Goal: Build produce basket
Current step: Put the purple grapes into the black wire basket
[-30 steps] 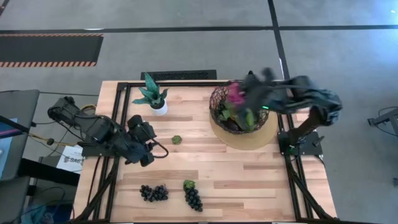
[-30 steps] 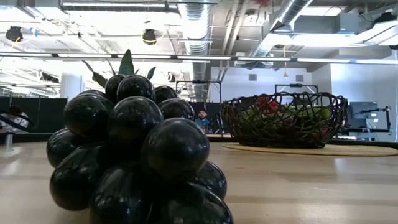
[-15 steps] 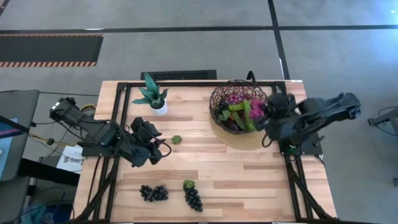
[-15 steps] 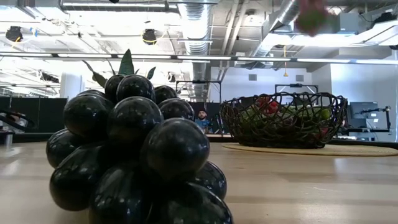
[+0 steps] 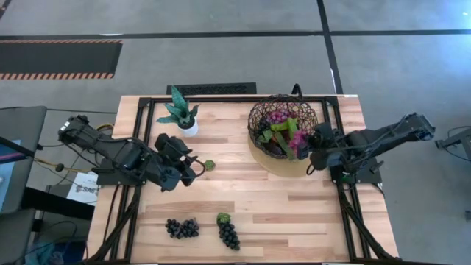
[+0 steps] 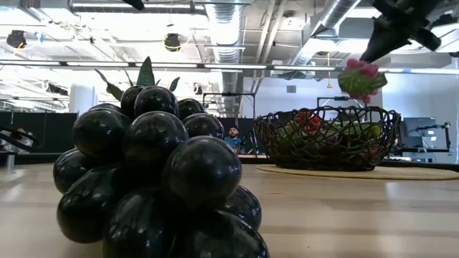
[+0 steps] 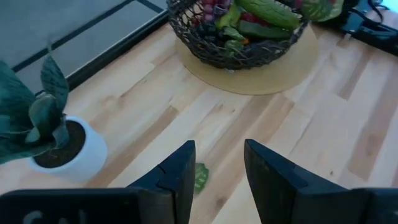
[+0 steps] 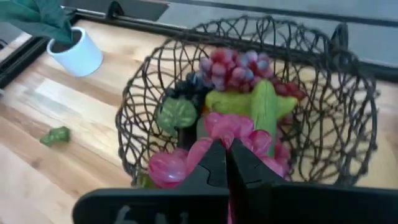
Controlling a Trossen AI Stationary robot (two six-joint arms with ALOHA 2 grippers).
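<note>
Basket (image 5: 283, 131) on the tan disc (image 5: 294, 165), already part-filled: purple grapes (image 8: 233, 65), green cucumbers (image 8: 264, 109) and other produce heaped inside. Still out on the bare wood: two black grape bunches near the front edge, one (image 5: 182, 227) lying flat, the other (image 5: 227, 232) green-topped, plus a small green piece (image 5: 210, 165) mid-table. So, by the look of things, well along but not finished, with at least those three to gather.

Right gripper (image 5: 309, 145) poised over the basket's near rim, fingers (image 8: 214, 165) pressed together on a magenta bunch (image 6: 361, 77), carried clear above the weave in the low view, not yet set down. Next, probably, lowering and releasing among the cucumbers.

Left gripper (image 5: 193, 168) high over the table near the green piece, fingers (image 7: 180, 177) standing apart, holding nothing; green piece (image 7: 200, 177) showing just past the gap, not yet between the tips. Potted plant (image 5: 180, 114) nearby, no part of the job.
</note>
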